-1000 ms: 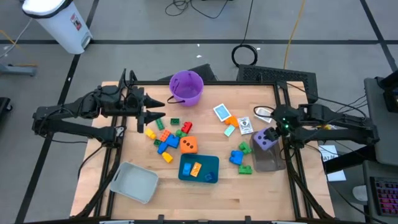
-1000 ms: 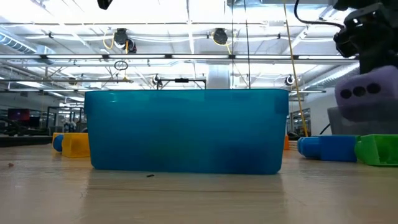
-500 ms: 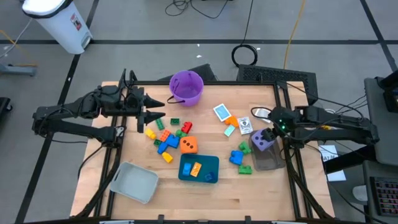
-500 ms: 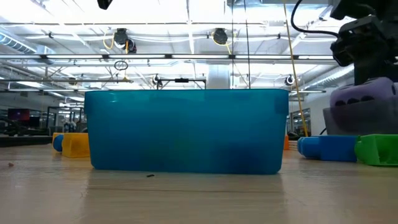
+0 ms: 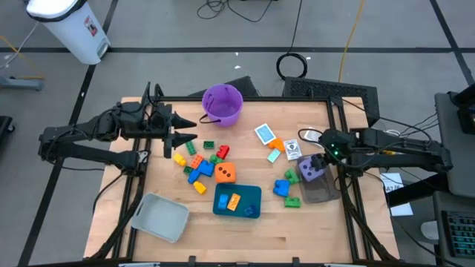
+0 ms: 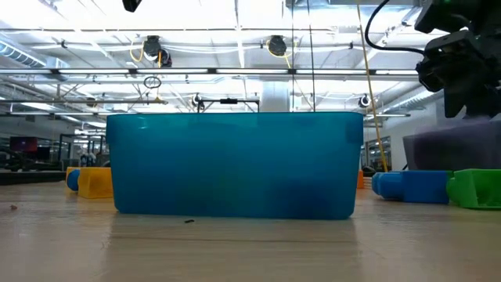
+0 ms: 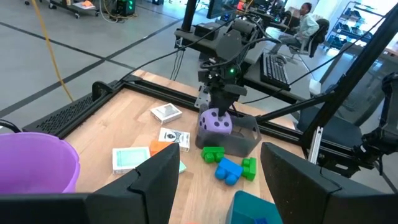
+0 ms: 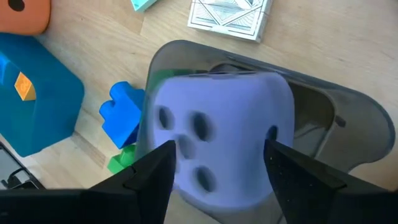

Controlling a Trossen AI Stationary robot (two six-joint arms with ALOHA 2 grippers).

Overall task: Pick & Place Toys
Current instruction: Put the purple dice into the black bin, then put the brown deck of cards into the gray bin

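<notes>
We are at the drop-off of the purple die (image 5: 312, 170); it sits in the clear tray (image 5: 324, 192) at the right edge of the tabletop (image 5: 245, 230), down between the tray's walls, as the left wrist view shows; the right pincer (image 5: 324, 159) hangs directly over it, and in the right wrist view its two dark fingers (image 8: 149, 171) stand either side of the die; whether they grip it or have just let go we cannot tell. The left pincer (image 5: 187, 130) waits at the left side above the scattered bricks (image 5: 199, 165), its fingers spread and holding nothing.

The orange die (image 5: 225, 173) lies on the bare wood just above the teal tray (image 5: 249, 194), which already holds a yellow brick (image 5: 233, 201); the cards (image 5: 292, 149) lie between the purple bucket (image 5: 222, 104) and the clear tray; a blue brick (image 5: 283, 186) and green bricks (image 5: 292, 200) lie just beside the clear tray.

Next, we judge, the right pincer must part fully and rise straight up, so the die stays put; then it can turn to the nearby bricks.
</notes>
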